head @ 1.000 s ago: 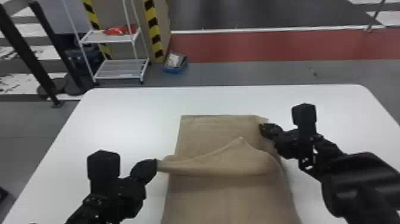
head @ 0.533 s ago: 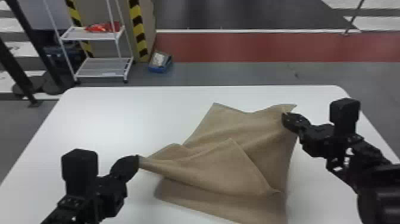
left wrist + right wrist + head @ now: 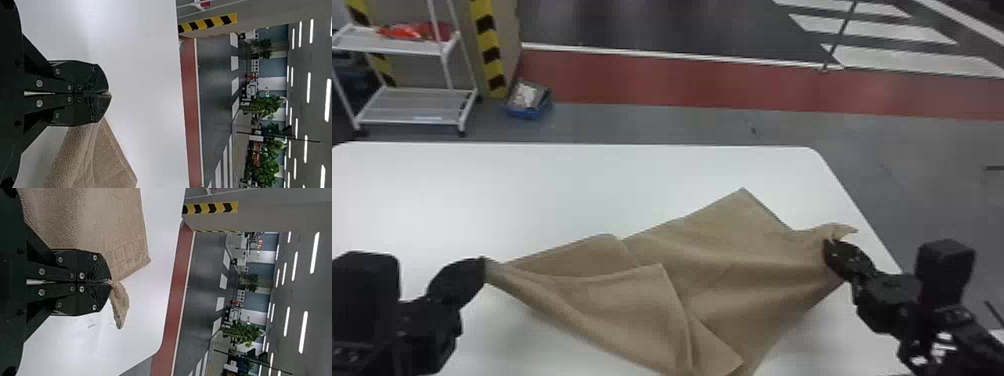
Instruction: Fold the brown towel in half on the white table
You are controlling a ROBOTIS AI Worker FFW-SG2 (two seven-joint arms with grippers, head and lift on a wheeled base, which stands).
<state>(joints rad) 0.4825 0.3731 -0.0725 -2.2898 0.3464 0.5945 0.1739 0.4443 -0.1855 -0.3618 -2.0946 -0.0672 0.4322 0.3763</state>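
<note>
In the head view my left gripper (image 3: 482, 270) is shut on a corner of the brown towel (image 3: 732, 265), at the cloth's left end. At the opposite end my right gripper (image 3: 829, 250) pinches another part, with a small tip sticking out past it. Between them the towel stretches skewed over the white table (image 3: 532, 195), with a loose flap folded over its middle and a corner pointing to the far edge. The left wrist view has the closed left gripper (image 3: 109, 94) with towel (image 3: 94, 160) beside it; in the right wrist view, cloth (image 3: 117, 301) pokes from the right gripper (image 3: 109, 282).
The table's rounded far right corner (image 3: 812, 150) lies beyond the right gripper. On the floor behind stand a white shelf rack (image 3: 412, 105) and a blue box (image 3: 529, 102), by a striped post (image 3: 489, 47).
The towel has gone from lying lengthwise to pulled out sideways and skewed. My right gripper has moved right with its end, and the grippers are farther apart. The head view has shifted too.
</note>
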